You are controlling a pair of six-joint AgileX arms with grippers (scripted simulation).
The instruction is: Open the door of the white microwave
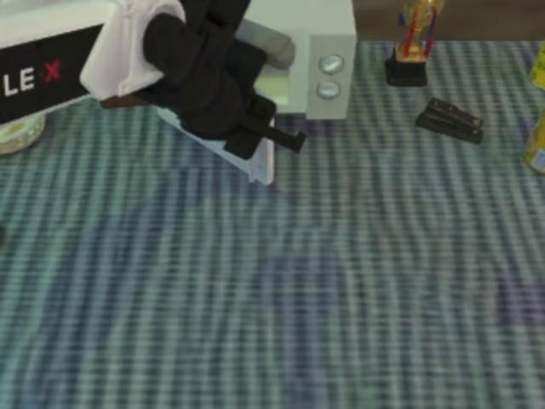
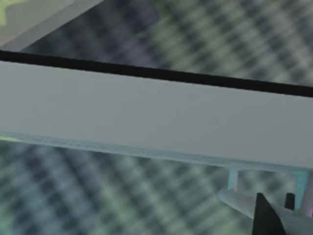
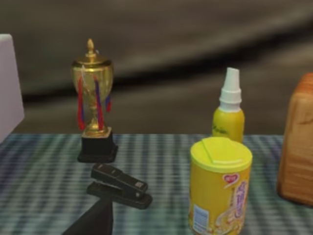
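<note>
**Microwave door swung partly open, left arm at its handle**

The door (image 1: 260, 162) stands swung out from the white microwave (image 1: 328, 51) at the far left-centre of the table (image 1: 341, 290), its free edge pointing toward the near side and the cavity exposed behind it. In my left wrist view the door (image 2: 156, 122) fills the frame edge-on, with its pale handle (image 2: 264, 196) below. My left gripper (image 1: 285, 136) sits at that free edge, dark fingertips (image 2: 266, 218) just beside the handle; I cannot tell how far its fingers are parted or whether they grip it. Two knobs (image 1: 329, 75) face up on the front panel. To the right stand a trophy (image 3: 93, 98), a black stapler (image 3: 120, 186), a yellow canister (image 3: 220, 186), a yellow bottle (image 3: 229, 115) and a brown loaf (image 3: 298, 142). My right gripper shows only as a dark tip (image 3: 95, 220).
</note>
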